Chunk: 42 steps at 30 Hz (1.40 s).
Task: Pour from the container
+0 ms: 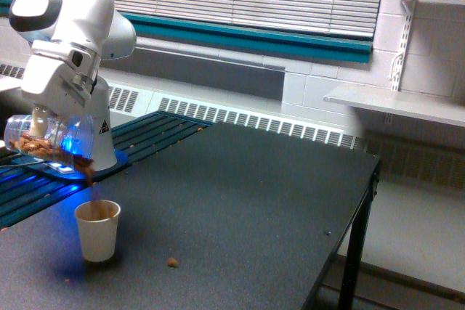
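Your white Franka arm (69, 27) comes down from the upper edge on the exterior view's left, its wrist bent so the end effector (40, 123) points downward and carries its load tipped over. The fingers are closed on the clear, roughly cylindrical plastic container (47, 141) — you can see one pale finger (38, 120) pressed against its wall. The container lies nearly on its side directly under the end effector, mouth angled down toward the exterior view's right, with brown almond-like nuts (30, 144) gathered along its lower side and blue light glowing through it.

A short stream of nuts (89, 172) hangs in the air just below the container's mouth. Beneath that, lower than the end effector and slightly toward the exterior view's right, a small off-white paper cup (97, 230) stands upright on the dark speckled surface (240, 208), brown showing at its rim. One stray nut (173, 261) lies on the surface — apart from the cup, further toward the exterior view's right.
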Each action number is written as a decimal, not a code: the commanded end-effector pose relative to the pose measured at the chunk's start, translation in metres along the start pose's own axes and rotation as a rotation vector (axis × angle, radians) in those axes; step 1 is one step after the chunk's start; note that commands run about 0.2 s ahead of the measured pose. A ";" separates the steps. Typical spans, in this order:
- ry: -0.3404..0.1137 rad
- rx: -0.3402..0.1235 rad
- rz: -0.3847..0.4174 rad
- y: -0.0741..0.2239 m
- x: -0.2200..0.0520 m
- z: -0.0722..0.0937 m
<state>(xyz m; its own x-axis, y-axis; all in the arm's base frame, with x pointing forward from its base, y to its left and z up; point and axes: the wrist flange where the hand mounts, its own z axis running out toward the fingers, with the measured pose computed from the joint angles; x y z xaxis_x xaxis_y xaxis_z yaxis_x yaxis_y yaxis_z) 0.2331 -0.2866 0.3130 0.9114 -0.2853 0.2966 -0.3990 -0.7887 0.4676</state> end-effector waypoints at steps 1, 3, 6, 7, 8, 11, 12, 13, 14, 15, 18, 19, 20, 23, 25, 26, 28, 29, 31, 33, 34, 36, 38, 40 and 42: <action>0.015 -0.011 -0.069 0.000 0.007 -0.004; 0.014 -0.012 -0.074 0.000 0.007 -0.004; 0.014 -0.014 -0.088 0.000 0.007 -0.005; 0.015 -0.014 -0.092 0.000 0.007 -0.005; 0.015 -0.014 -0.098 0.000 0.007 -0.005; 0.017 -0.015 -0.112 -0.001 0.007 -0.005; 0.016 -0.016 -0.117 -0.001 0.007 -0.005; 0.016 -0.016 -0.122 -0.001 0.007 -0.005; 0.015 -0.017 -0.125 -0.001 0.006 -0.005; 0.015 -0.018 -0.129 -0.001 0.006 -0.005; 0.013 -0.020 -0.144 0.000 0.004 -0.005; 0.013 -0.021 -0.149 0.000 0.003 -0.005; 0.013 -0.022 -0.154 0.000 0.003 -0.005; 0.012 -0.027 -0.167 0.001 0.002 -0.005; 0.011 -0.036 -0.175 0.003 0.002 -0.006; 0.010 -0.039 -0.176 0.003 0.002 -0.006; 0.008 -0.042 -0.178 0.004 0.001 -0.007; 0.008 -0.044 -0.181 0.004 0.001 -0.007; 0.010 -0.047 -0.190 0.004 0.002 -0.008; 0.015 -0.049 -0.203 0.004 0.004 -0.010; 0.016 -0.051 -0.207 0.004 0.005 -0.011; 0.020 -0.053 -0.223 0.004 0.008 -0.012; 0.023 -0.057 -0.233 0.004 0.010 -0.013; 0.023 -0.061 -0.242 0.004 0.012 -0.014; 0.021 -0.064 -0.243 0.005 0.012 -0.014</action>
<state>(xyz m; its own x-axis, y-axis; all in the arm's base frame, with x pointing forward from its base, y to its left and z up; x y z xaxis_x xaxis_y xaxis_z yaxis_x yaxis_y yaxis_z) 0.2363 -0.2852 0.3247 0.9698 -0.1237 0.2103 -0.2227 -0.8014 0.5551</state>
